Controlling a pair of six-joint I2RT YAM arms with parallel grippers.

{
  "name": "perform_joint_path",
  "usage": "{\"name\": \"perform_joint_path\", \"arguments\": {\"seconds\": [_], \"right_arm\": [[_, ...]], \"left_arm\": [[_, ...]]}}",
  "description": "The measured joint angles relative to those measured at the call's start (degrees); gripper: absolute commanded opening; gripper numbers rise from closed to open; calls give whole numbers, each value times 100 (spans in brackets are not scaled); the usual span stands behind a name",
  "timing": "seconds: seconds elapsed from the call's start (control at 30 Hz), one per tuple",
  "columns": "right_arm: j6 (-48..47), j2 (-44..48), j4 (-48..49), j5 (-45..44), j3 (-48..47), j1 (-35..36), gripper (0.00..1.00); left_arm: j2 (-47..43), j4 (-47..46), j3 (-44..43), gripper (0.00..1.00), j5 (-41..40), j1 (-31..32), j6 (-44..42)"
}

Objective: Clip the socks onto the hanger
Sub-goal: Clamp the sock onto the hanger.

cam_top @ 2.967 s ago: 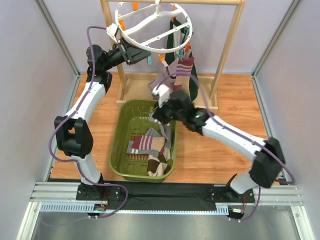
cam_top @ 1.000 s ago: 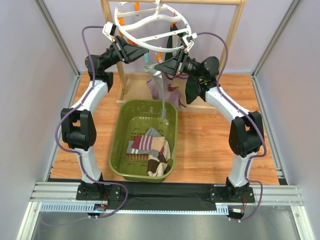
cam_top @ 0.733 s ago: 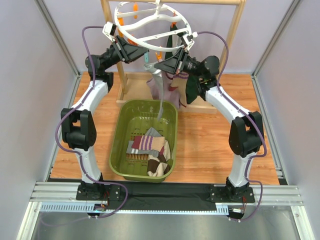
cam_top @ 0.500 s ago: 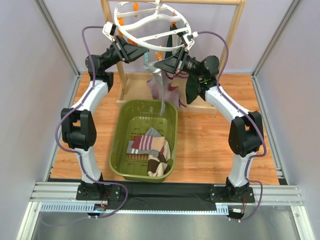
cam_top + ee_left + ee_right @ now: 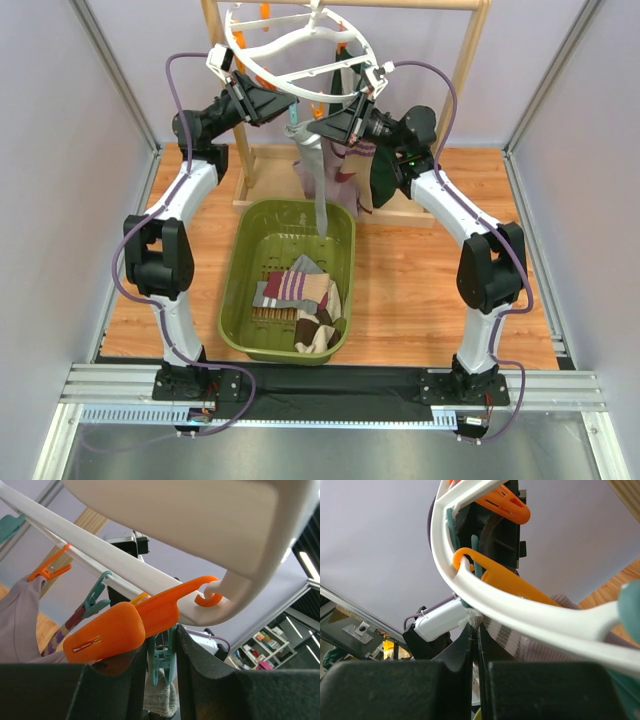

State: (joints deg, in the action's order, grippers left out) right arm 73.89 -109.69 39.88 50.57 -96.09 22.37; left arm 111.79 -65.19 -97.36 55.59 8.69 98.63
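Both arms reach up under the hanger (image 5: 190, 525), which hangs from the top rail of the wooden rack (image 5: 465, 75) at the far edge of the table. The rack's two posts frame the working space. The left forearm crosses in front of the left post, and the right arm crosses in front of the right post. Grey side walls (image 5: 60, 200) close in the table on both sides. The olive basket (image 5: 235, 290) sits below the hanger, and a broad stretch of wooden tabletop (image 5: 430, 290) shows between it and the right wall.

The fingers of the left gripper (image 5: 161, 635) stand partly apart, pressed on either side of a teal clip (image 5: 161, 662) that dangles from the ring. An orange clip (image 5: 107, 632) lies against the outer face of one finger.

The right gripper (image 5: 475, 627) meets it from the opposite side, just under the ring's rim. Its fingers are pinched together on the top edge of a grey sock (image 5: 320, 195), whose fuzzy hem shows at the tips, just beside the teal clip. The sock hangs straight down, and its toe reaches the far rim of the basket.

A dark green sock (image 5: 385, 175) hangs from the hanger behind the right wrist. A striped sock (image 5: 295, 285) and an argyle sock (image 5: 315, 330) lie in the basket.
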Motion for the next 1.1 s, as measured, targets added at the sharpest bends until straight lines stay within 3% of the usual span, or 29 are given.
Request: {"name": "perform_joint_path", "arguments": {"seconds": [0.6,1.1], "right_arm": [[-79,2,-142,-101,0,44,1],[470,2,498,-160,-52,70,0]], "left_arm": [[57,-15,-94,0,46,22,-22],[52,85,-94,0,136,33,-315]]}}
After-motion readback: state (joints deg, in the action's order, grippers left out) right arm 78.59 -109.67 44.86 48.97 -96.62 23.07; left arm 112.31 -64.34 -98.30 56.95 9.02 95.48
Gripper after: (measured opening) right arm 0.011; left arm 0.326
